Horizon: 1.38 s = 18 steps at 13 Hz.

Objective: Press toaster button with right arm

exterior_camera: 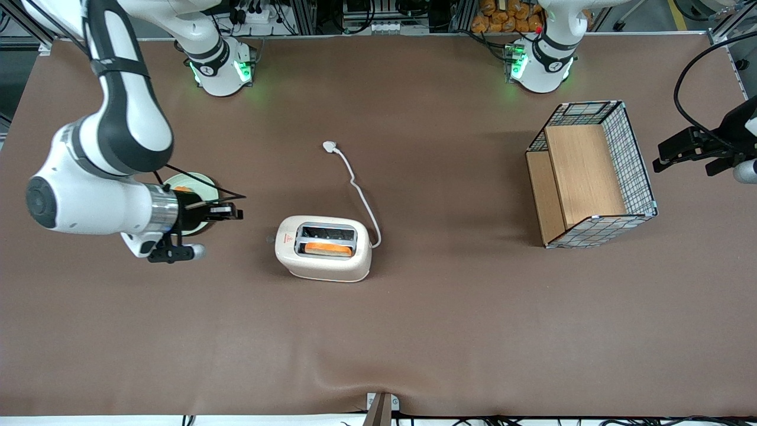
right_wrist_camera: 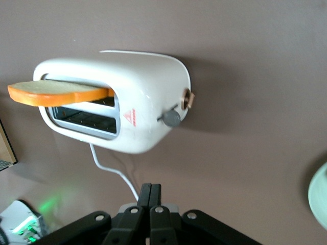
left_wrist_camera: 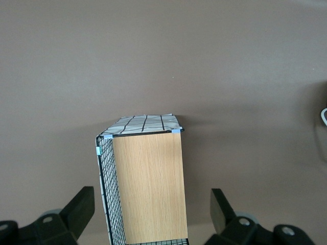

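The cream-white toaster [exterior_camera: 323, 247] stands mid-table with a slice of orange-crusted toast [exterior_camera: 329, 249] in its slot nearer the front camera and a white cord [exterior_camera: 356, 189] trailing from it. In the right wrist view the toaster [right_wrist_camera: 143, 99] shows its red mark and the grey round toaster button [right_wrist_camera: 171, 118] on its short end, with the toast [right_wrist_camera: 56, 93] sticking out. The right arm [exterior_camera: 112, 148] holds my gripper [exterior_camera: 235, 212] a short way off that short end, toward the working arm's end of the table, apart from it. The gripper [right_wrist_camera: 150, 191] is shut and empty.
A pale green plate [exterior_camera: 188, 184] with something orange on it lies under the right arm's wrist; its rim shows in the right wrist view [right_wrist_camera: 319, 196]. A wire basket with wooden panels [exterior_camera: 591, 174] stands toward the parked arm's end and shows in the left wrist view [left_wrist_camera: 145, 178].
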### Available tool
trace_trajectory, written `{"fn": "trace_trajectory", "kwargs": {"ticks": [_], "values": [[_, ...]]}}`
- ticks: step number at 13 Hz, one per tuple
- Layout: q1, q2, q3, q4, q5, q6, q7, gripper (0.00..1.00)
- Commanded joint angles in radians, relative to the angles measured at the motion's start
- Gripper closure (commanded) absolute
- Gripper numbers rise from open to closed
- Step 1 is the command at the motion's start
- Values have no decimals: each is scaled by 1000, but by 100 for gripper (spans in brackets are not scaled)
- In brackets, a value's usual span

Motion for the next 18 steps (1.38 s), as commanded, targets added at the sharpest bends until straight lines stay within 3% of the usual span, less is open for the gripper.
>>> {"fn": "trace_trajectory", "kwargs": {"ticks": [1, 18], "values": [[-4, 58, -9, 4, 94, 30, -124, 100], [28, 225, -7, 1, 117, 184, -230, 100]]}}
